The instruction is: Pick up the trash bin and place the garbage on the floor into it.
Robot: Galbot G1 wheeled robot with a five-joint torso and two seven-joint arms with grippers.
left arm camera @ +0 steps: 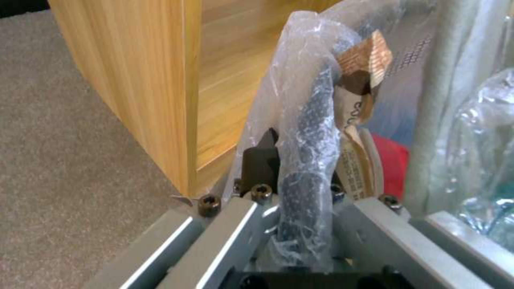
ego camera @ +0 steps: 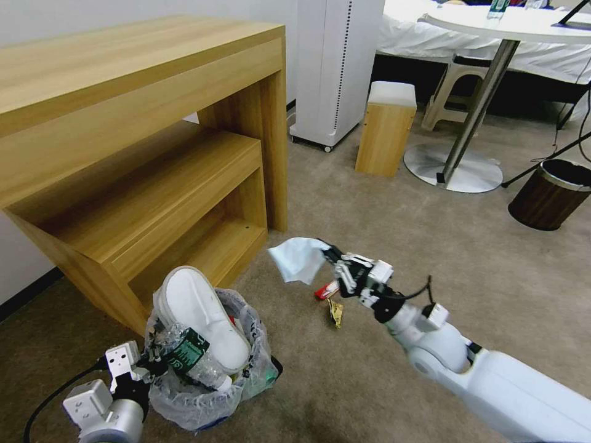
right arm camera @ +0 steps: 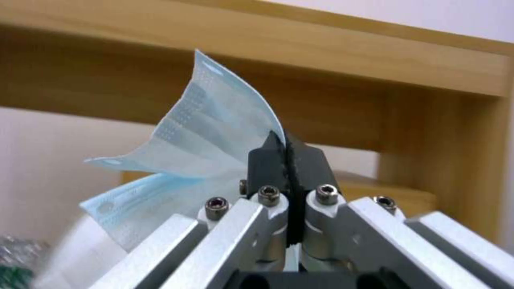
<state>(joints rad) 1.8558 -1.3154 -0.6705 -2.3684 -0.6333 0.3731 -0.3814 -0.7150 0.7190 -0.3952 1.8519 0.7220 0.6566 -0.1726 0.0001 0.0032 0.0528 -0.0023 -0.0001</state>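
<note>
Two grippers were at work; the left gripper [ego camera: 143, 364], low beside the wooden desk [ego camera: 141, 123], had its jaws clamped on the rim of the trash bin [ego camera: 203, 394], pinching the dark mesh wall and the crinkled clear bag [left arm camera: 300, 120] folded over it; the right gripper [ego camera: 332, 255], out over the floor [ego camera: 381, 203] and a little to the right of the bin, had its jaws pressed tight on one edge of a pale blue face mask [ego camera: 298, 258], which hung clear of the carpet.

By my reading the step in hand was carrying a picked-up piece of litter to the bin; the next move would call for bringing the mask above the bin's mouth and letting go, and the mouth was crowded; a white slipper [ego camera: 203, 314] stood tilted in it beside a crumpled plastic bottle [ego camera: 197, 360], so a light mask might settle on top or slide off.

Still on the carpet, just beneath the right gripper, lay a red wrapper [ego camera: 325, 289] and a yellow wrapper [ego camera: 336, 312], near each other.

The mask was soft, pleated and dimpled along its edge; the bag glossy and wrinkled; the carpet short, dense and tan; the desk smooth with a straight wood grain.
</note>
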